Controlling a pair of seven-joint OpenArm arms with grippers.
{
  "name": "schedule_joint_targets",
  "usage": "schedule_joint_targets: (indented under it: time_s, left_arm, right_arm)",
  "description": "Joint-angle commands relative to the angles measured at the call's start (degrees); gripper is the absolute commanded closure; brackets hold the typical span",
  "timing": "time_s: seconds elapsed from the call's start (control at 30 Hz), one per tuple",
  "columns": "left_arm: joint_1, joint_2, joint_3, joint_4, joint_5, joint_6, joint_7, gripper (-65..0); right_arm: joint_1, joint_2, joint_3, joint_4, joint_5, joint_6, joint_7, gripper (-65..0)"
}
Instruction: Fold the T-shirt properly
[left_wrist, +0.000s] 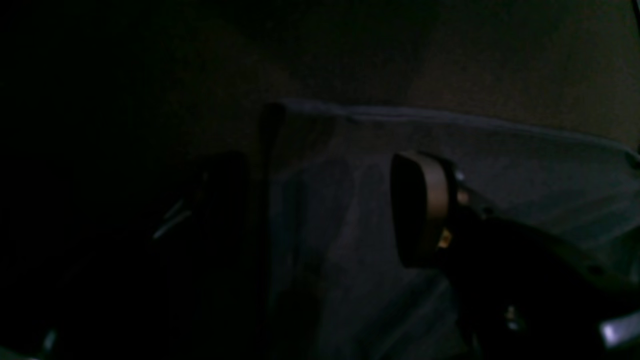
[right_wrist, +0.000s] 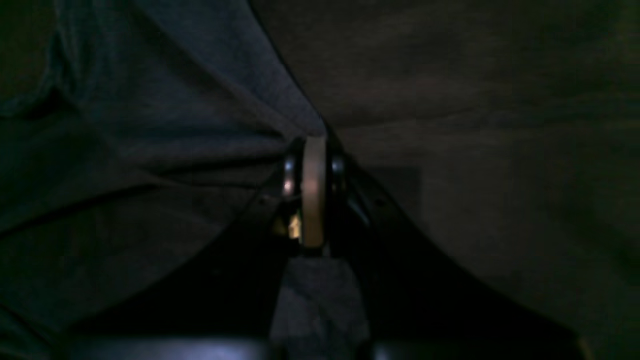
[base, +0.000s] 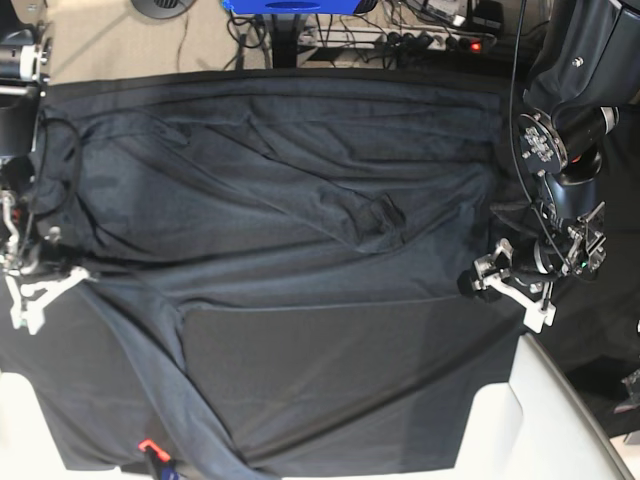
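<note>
Two grippers are working the T-shirt (base: 280, 220), which is lying spread and rumpled across the black tablecloth (base: 350, 380). The right gripper (right_wrist: 314, 192) is pinching its edge; the left gripper (left_wrist: 320, 210) is hovering agape, empty. Folding is barely beginning.

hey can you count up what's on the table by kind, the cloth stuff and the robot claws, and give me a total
T-shirt: 1
Black tablecloth: 1
Claws: 2, the left claw and the right claw
Total: 4
</note>
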Motion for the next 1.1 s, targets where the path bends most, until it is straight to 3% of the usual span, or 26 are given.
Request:
schedule_joint_targets:
  time_s: [0.0, 0.07, 0.13, 0.3, 0.57, 0.77, 0.8, 0.83, 0.9, 0.93, 1.0, 1.07]
  left_arm:
    - [-1.39, -1.0, -0.02, 0.94, -0.19, 1.61, -0.87, -43.3]
    - [-1.39, -1.09, -0.02, 1.12, -0.19, 3.9, -0.87, -43.3]
    - [-1.48, -2.15, 0.6, 1.12, -0.19, 3.99, -0.87, -43.3]
    - [-2.45, -2.15, 9.92, 1.12, -0.89, 3.99, -0.96, -43.3]
    - [-2.71, 3.92, 11.24, 0.59, -0.89, 4.16, -5.97, -43.3]
    - [-5.44, 4.1, 11.41, -6.97, -0.71, 6.71, -11.07, -42.8]
    - [-5.7, 3.92, 11.41, -8.64, -0.71, 6.71, -11.77, -40.6]
    - [-5.88, 3.92, 11.41, -9.78, -0.54, 6.71, -12.57, -34.4]
    - [-5.79, 3.92, 11.24, -9.7, -0.8, 6.8, -13.18, -15.3]
    - [-5.79, 3.92, 10.88, -9.7, -0.8, 6.89, -13.27, -2.0]
    - [-5.79, 3.92, 10.8, -9.7, -0.89, 7.77, -13.53, 0.0]
    - [-5.88, 3.83, 10.8, -9.61, -0.89, 10.85, -13.53, 0.0]
  right_arm:
    - [1.45, 1.05, 0.36, 0.92, 0.21, 0.0, 1.07, -0.2]
    - [1.45, 1.13, 0.36, 0.92, 0.21, 0.0, 1.07, -0.2]
    - [1.45, 1.13, 0.36, 0.92, 0.21, 0.0, 1.07, -0.2]
    - [1.37, 1.05, 0.36, 0.92, 0.21, 0.0, 1.07, -0.2]
    - [1.37, 0.96, 0.36, 0.92, 0.21, 0.0, 1.07, -0.2]
    - [1.37, 1.05, 0.44, 0.92, 0.21, 0.09, 1.07, -0.2]
    - [1.37, 1.05, 0.44, 0.92, 0.21, 0.09, 1.07, -0.2]
    - [1.37, 1.05, 0.44, 0.92, 0.21, 0.09, 1.07, -0.2]
    - [1.37, 1.05, 0.44, 0.92, 0.21, 0.09, 1.07, -0.2]
    - [1.37, 1.05, 0.44, 0.92, 0.21, 0.09, 1.07, -0.2]
    - [1.37, 1.05, 0.44, 0.92, 0.21, 0.09, 1.16, -0.2]
    - [1.37, 1.05, 0.36, 0.92, 0.21, 0.09, 1.16, -0.2]
